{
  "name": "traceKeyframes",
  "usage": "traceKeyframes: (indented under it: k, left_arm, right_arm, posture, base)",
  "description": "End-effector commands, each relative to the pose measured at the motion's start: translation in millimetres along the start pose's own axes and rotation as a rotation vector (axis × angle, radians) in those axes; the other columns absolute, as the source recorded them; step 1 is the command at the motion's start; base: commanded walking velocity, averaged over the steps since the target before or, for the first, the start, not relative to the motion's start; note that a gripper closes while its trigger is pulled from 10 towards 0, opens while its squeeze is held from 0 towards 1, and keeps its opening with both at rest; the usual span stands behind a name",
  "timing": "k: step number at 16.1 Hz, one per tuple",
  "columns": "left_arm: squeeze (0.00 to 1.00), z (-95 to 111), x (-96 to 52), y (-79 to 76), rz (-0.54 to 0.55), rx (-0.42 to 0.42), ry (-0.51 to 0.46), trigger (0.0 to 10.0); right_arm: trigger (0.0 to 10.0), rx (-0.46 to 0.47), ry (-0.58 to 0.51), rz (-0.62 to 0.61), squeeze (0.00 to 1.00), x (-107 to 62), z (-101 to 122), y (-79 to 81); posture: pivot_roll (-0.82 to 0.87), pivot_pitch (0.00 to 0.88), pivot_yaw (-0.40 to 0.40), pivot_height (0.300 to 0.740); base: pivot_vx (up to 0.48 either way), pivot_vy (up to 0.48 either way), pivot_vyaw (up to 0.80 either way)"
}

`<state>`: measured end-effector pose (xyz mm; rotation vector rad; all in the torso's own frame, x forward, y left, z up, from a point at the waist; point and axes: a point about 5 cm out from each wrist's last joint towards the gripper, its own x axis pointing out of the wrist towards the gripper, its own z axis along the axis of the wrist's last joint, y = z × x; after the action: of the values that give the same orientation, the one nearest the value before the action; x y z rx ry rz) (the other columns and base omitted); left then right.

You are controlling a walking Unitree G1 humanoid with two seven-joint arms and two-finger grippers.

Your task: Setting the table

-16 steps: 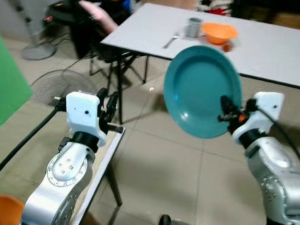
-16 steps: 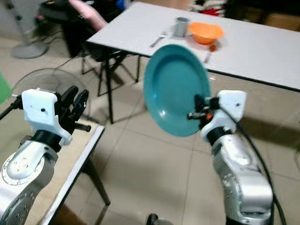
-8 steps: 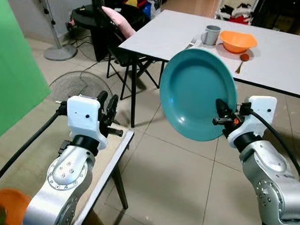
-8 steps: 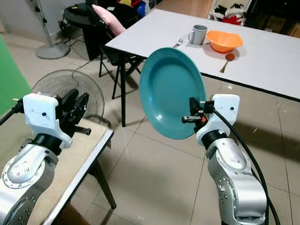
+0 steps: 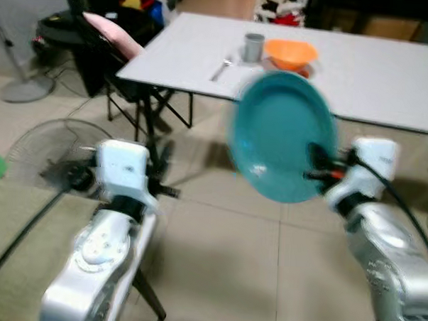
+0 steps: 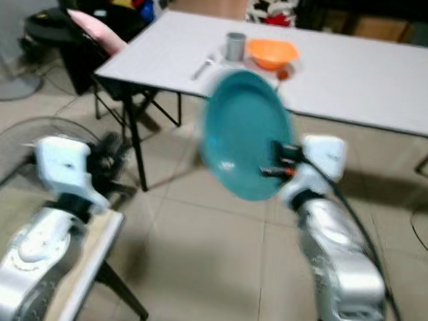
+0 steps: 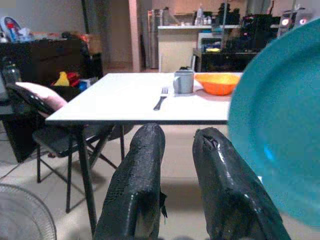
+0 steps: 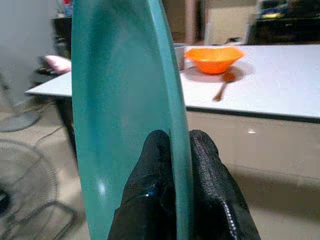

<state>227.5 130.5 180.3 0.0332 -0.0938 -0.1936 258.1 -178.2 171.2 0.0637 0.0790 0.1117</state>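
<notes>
Fingers (image 7: 137,195) of the left gripper (image 7: 172,192) stand a little apart with nothing between them, raised over the corner of a small side table (image 6: 89,258) at the robot's left; both head views are smeared by motion, so edges there are soft. Left of the white table (image 5: 388,68) a dark chair (image 7: 55,132) with a pink cushion (image 5: 110,28) is partly hidden behind the table edge, and a floor fan (image 5: 41,142) lies low beside it. On the table's near left part sit a fork (image 7: 160,98), a grey mug (image 7: 183,81), an orange bowl (image 7: 217,83) and a spoon (image 8: 223,86), all close together; the rest of the top is bare. Open tiled floor (image 5: 224,260) lies between the robot and the table's near edge. Further right, the right gripper (image 8: 172,187) pinches the rim of a teal plate (image 5: 282,135), held up nearly on edge in the air before the table; its lower rim is cut off in the right wrist view.
</notes>
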Motion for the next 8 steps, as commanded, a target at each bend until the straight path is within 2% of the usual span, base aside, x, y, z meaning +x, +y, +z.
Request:
traceKeyframes:
  k: [1,8]
  left_arm:
    - [0.00,0.7,-1.3,5.9,0.019,0.021,-0.005,10.0]
    - [0.00,0.4,-2.1,5.4,0.012,0.022,-0.005,10.0]
  right_arm:
    - [10.0,0.004,-0.064,0.046,0.00,0.7,12.2,10.5]
    - [10.0,0.015,-0.060,0.039,0.00,-1.1,11.0,10.3]
  posture:
    - [-0.08,0.002,0.010,0.740]
    - [-0.07,0.009,0.010,0.740]
  base:
    - [0.281,0.000,-0.80]
    - [0.283,0.000,-0.80]
